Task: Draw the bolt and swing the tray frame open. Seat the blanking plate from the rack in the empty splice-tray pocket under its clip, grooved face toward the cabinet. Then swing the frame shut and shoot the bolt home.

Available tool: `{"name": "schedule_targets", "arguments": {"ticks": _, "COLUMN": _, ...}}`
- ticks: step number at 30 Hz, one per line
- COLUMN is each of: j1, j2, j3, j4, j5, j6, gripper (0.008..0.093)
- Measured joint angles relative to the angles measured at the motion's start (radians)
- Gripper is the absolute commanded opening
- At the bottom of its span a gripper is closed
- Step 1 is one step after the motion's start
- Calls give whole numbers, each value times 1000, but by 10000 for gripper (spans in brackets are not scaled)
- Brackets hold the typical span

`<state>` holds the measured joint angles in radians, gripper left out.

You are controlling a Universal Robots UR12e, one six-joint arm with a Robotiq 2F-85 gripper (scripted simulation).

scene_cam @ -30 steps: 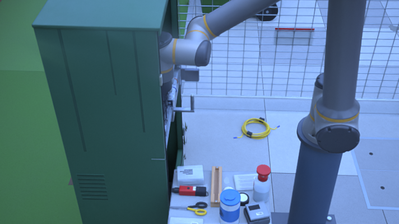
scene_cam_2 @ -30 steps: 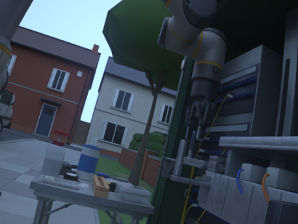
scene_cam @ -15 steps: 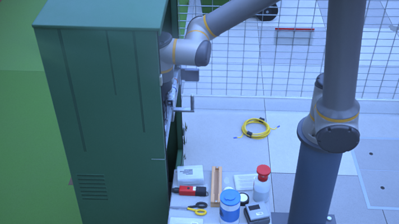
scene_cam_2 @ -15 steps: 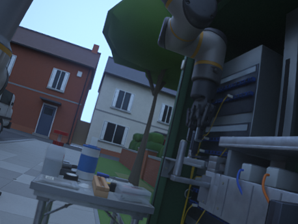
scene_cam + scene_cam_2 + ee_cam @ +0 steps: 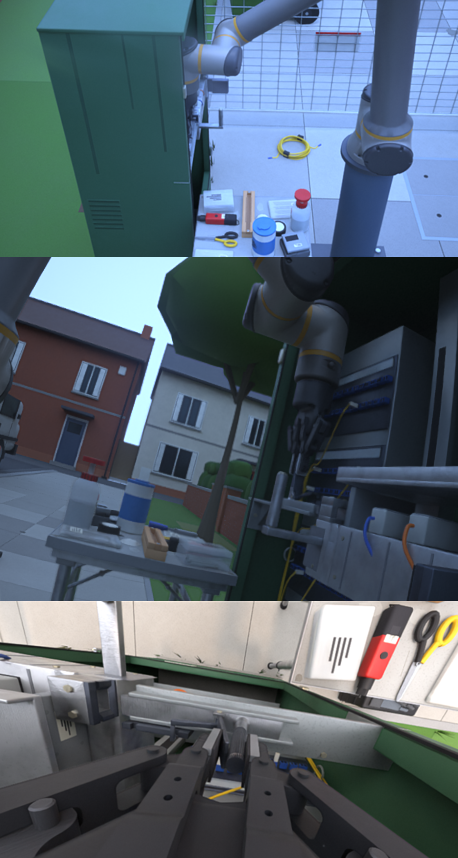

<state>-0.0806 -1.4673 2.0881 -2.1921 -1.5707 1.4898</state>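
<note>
My gripper (image 5: 230,747) reaches down inside the open green cabinet (image 5: 122,128), at the front of the grey tray frame (image 5: 251,732). Between its fingers stands the dark cylindrical knob of the bolt (image 5: 236,748), which sits on the frame's sliding bar. From the second side camera the gripper (image 5: 302,444) hangs just above the frame's handle post (image 5: 276,496). The side camera hides the fingers behind the cabinet wall. A wooden rack (image 5: 248,212) lies on the work table. The fingers are closing around the bolt knob and are still moving, so whether they have gripped it I cannot tell.
The cabinet's green sill (image 5: 415,755) runs close on the right of the gripper. Yellow fibre cables (image 5: 320,457) hang by the fingers. The table holds a white box (image 5: 218,200), a red tool (image 5: 220,219), scissors (image 5: 226,239), a blue-lidded tub (image 5: 263,236) and a red-capped bottle (image 5: 301,210).
</note>
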Motion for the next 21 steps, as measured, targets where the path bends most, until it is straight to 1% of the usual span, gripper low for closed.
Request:
{"name": "schedule_targets", "arguments": {"ticks": 5, "j1": 0, "j2": 0, "j3": 0, "j4": 0, "j5": 0, "j6": 0, "gripper": 85}}
{"name": "schedule_targets", "arguments": {"ticks": 6, "j1": 0, "j2": 0, "j3": 0, "j4": 0, "j5": 0, "j6": 0, "gripper": 80}}
{"name": "schedule_targets", "arguments": {"ticks": 21, "j1": -6, "j2": -1, "j3": 1, "j4": 0, "j5": 0, "j6": -6, "gripper": 80}}
